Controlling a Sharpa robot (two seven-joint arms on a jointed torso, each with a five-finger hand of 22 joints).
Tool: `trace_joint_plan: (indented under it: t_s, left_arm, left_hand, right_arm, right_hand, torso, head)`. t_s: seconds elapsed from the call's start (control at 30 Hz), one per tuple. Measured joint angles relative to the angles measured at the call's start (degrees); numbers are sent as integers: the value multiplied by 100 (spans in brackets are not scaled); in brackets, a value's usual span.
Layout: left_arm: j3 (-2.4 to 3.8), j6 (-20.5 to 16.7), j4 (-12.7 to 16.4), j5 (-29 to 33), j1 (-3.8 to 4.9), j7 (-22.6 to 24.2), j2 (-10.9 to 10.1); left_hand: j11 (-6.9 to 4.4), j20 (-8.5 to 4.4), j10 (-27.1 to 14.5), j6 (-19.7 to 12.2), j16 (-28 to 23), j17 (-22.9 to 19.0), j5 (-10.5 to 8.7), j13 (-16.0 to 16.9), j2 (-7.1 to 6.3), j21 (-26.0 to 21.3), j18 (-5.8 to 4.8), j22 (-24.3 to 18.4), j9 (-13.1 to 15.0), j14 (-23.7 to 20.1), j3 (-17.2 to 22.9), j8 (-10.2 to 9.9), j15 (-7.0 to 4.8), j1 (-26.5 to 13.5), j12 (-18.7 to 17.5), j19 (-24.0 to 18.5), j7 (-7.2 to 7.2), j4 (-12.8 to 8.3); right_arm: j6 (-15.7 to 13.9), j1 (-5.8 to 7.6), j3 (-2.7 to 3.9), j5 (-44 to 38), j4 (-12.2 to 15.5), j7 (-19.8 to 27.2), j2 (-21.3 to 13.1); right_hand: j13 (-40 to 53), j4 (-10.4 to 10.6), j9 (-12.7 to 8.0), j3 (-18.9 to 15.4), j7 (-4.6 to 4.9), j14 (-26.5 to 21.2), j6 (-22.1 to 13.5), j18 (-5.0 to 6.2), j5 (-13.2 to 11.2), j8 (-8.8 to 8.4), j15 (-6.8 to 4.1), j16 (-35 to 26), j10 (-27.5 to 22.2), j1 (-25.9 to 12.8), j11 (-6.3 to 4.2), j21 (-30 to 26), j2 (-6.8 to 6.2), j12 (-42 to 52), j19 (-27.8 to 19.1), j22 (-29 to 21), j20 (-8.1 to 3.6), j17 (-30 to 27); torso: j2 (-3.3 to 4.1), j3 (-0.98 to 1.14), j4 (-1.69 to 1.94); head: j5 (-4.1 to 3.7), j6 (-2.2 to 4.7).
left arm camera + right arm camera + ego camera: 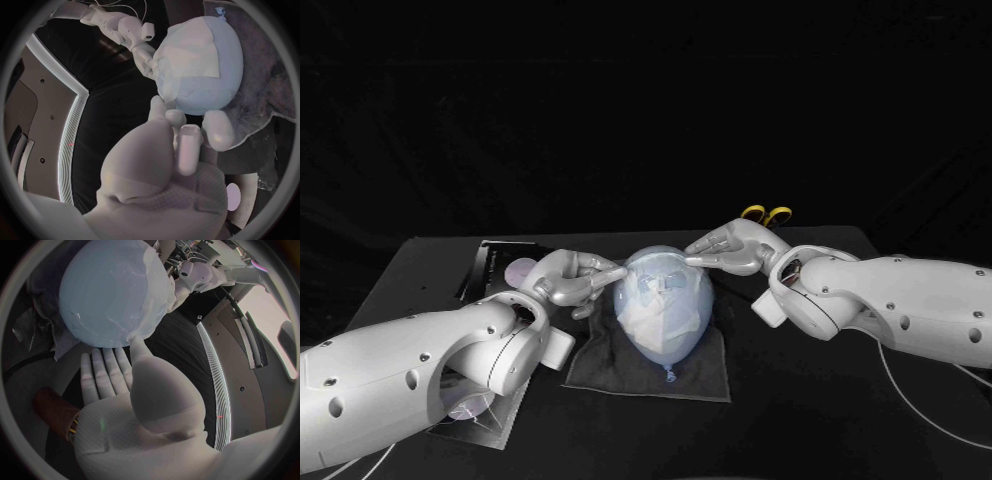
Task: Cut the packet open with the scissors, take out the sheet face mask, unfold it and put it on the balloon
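The task stood at its last step: the sheet face mask point(661, 298) lay draped over the pale balloon point(672, 350), which rested on a dark cloth point(625, 378) in the middle of the table point(805, 410). The left robot hand point(571, 278) had its curled fingertips point(187, 145) against the balloon's rounded end; whether they nipped the sheet I could not tell. The right robot hand point(733, 250) met the opposite side, thumb on the mask's edge where the sheet drew to a point, so I judged it a press, the other fingers point(106, 371) straight and side by side. The yellow-handled scissors point(764, 212) lay behind it. Next, the sheet probably needed gentle smoothing, without rolling the balloon.
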Motion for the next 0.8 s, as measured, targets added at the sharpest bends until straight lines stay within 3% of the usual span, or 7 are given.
trace_joint_plan:
  t_s: [0.13,0.4,0.5,0.63,0.67,0.7,0.8]
  left_arm:
    - [1,-42,0,25,-1,37,5]
    - [3,-151,-3,57,-7,86,15]
    - [4,-188,-2,60,-9,95,4]
    - [5,-227,11,60,-12,103,-33]
    - [6,-234,16,60,-12,105,-46]
    - [6,-241,24,59,-12,106,-63]
    - [6,-252,44,56,-14,106,-111]
  left_hand:
    - [1,-52,1,146,27,0,-3,67,86,69,-4,106,3,3,289,-16,-59,190,1,52,-43,-116]
    - [39,-71,38,158,27,1,-16,144,34,159,-47,264,115,3,599,13,-59,324,1,71,-29,195]
    - [42,-71,39,163,27,2,-17,144,-36,199,-50,314,166,3,1173,4,-59,365,1,70,-2,328]
    - [76,-92,74,199,54,2,33,140,-944,267,-53,419,261,3,3303,-42,-59,-327,0,91,27,276]
    - [99,-68,105,222,54,3,32,187,-1578,292,-97,440,299,14,4223,23,-69,-647,53,115,26,316]
    - [60,-56,161,232,54,3,1,437,-1959,292,-135,446,299,22,4962,50,-78,-774,101,127,16,82]
    - [43,-61,227,242,54,3,2,555,-2136,306,-137,480,299,23,5669,172,-79,-1211,118,144,-27,-534]
  right_arm:
    - [0,0,0,0,1,0,0]
    - [0,0,0,1,2,0,-5]
    - [0,-1,0,1,2,0,-6]
    - [1,-2,0,1,1,0,-7]
    - [1,-2,0,1,0,0,-8]
    - [1,-2,0,1,0,0,-9]
    - [1,-3,0,1,-1,0,-13]
  right_hand:
    - [4,0,0,0,0,0,0,-1,0,0,0,0,0,0,0,0,0,0,0,0,0,0]
    - [5,0,0,0,0,0,0,-3,0,0,0,0,0,0,0,0,0,-6,0,0,0,0]
    - [5,0,-1,0,0,0,0,-3,0,0,0,0,0,0,0,0,0,-6,0,0,0,0]
    - [5,0,-1,0,0,0,0,-4,0,23,0,0,0,0,0,0,0,-6,0,-9,0,0]
    - [4,0,-1,0,0,0,0,-5,0,23,0,0,0,0,0,0,0,-6,0,-9,0,0]
    - [4,0,-2,0,0,0,0,-4,0,23,0,0,0,0,0,0,0,-6,0,-9,0,0]
    - [4,0,-2,0,0,0,0,-5,0,23,0,0,0,0,0,0,0,-6,0,-9,0,0]
  torso:
    - [0,1,0]
    - [1,1,-1]
    - [1,1,0]
    - [1,1,0]
    - [1,0,1]
    - [1,0,2]
    - [1,-1,3]
  head:
    - [0,-9]
    - [-2,-20]
    - [-2,-26]
    - [-4,-31]
    - [-7,-31]
    - [-8,-32]
    - [-12,-35]
